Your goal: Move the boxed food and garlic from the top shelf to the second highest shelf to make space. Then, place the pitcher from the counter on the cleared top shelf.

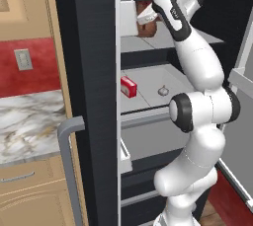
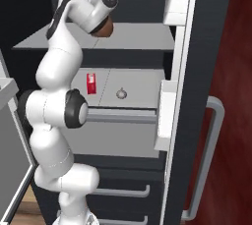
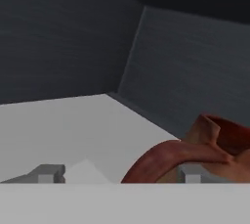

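pitcher: the pitcher [image 3: 195,162] stands on the top shelf [image 2: 142,40], towards its left part, close under the robot's hand; reddish-brown, handle arching towards the camera in the hand view
jaws: the gripper [image 3: 119,175] has its jaws spread wide, one grey tip either side of the handle, neither seen pressing on it; the pitcher looks let go
boxed food: the boxed food [image 1: 128,87] lies on the second highest shelf [image 1: 148,102], about halfway back, just left of its middle
garlic: the garlic [image 1: 162,91] sits on the same shelf, further right, well apart from the box
handling: judged rigid, glazed and likely slippery, breakable if tipped; heavier than box or bulb; best taken by the handle or across the rim
progress: all three moves look done
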Motion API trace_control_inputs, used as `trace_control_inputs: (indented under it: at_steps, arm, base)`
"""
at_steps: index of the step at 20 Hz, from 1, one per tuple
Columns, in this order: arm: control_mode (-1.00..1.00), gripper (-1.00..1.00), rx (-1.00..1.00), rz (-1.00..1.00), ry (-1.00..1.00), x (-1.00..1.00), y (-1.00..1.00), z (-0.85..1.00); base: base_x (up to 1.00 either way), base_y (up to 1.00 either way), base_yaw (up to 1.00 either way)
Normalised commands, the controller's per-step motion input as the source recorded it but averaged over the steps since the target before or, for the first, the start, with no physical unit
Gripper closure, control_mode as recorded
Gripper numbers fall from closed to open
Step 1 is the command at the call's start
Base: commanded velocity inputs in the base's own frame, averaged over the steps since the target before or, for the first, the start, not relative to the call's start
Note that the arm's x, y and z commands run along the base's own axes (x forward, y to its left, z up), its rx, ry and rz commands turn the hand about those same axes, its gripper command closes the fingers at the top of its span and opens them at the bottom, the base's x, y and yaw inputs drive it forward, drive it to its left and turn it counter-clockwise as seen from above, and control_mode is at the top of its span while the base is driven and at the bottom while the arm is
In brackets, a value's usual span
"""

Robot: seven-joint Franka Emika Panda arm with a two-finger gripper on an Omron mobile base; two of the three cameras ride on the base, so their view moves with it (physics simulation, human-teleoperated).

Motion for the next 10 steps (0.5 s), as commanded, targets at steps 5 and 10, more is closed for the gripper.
trace_control_inputs:
  at_steps: [5, 10]
  arm:
    - [-1.0, -1.0, -0.04, 0.01, -0.08, -0.08, 0.0, -0.28]
    - [-1.0, -1.0, -0.02, 0.0, 0.0, -0.04, 0.0, -0.02]
  base:
    - [0.0, 0.0, 0.0]
    - [0.0, 0.0, 0.0]
